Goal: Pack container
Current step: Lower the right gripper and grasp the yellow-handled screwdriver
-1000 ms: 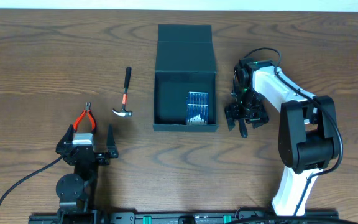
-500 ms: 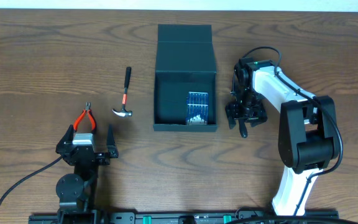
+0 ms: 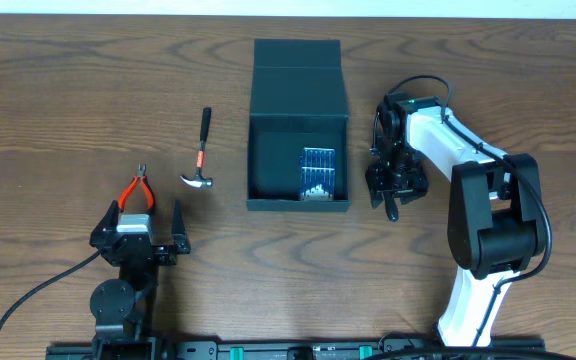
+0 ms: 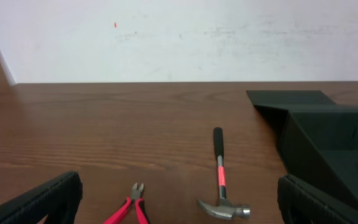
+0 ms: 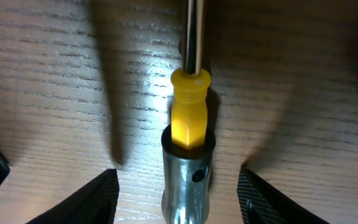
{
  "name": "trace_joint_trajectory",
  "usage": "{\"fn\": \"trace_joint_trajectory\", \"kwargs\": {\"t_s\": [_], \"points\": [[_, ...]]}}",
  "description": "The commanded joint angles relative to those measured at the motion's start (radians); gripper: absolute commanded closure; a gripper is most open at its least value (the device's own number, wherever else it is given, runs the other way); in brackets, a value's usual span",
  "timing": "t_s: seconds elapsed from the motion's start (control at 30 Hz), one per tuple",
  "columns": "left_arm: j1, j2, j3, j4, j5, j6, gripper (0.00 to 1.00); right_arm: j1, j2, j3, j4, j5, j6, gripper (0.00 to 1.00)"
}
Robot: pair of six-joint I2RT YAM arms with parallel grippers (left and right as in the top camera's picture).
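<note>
No word, label, brand or number can be read in any of the views. The small blue case [image 3: 317, 165] lying in the container [image 3: 299, 90] carries pale marks, but they are too small to make out.

Dark teal container [image 3: 298, 80], orange-handled pliers [image 3: 136, 191].
</note>
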Motion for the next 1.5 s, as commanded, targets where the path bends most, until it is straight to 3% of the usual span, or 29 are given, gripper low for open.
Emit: {"fn": "trace_joint_trajectory", "kwargs": {"t_s": [0.0,0.6,0.83,1.3,1.47], "points": [[-0.003,-0.006,-0.011,-0.015,0.014,0.014,0.01,-0.001,-0.006,-0.008,0.000,-0.006,-0.021,0.39],[-0.003,-0.006,-0.011,-0.015,0.014,0.014,0.01,-0.001,-0.006,-0.008,0.003,-0.006,-0.024,0.65],[-0.003,-0.006,-0.011,-0.015,0.014,0.014,0.02,-0.001,-0.006,-0.008,0.003,-0.006,-0.031,0.70],[-0.003,-0.006,-0.011,-0.015,0.014,0.014,0.01,-0.001,-0.006,-0.008,0.004,-0.006,-0.031,0.98],[-0.003,-0.006,-0.011,-0.015,0.014,0.014,0.01,0.000,-0.006,-0.008,0.005,-0.007,-0.031,0.99]]}}
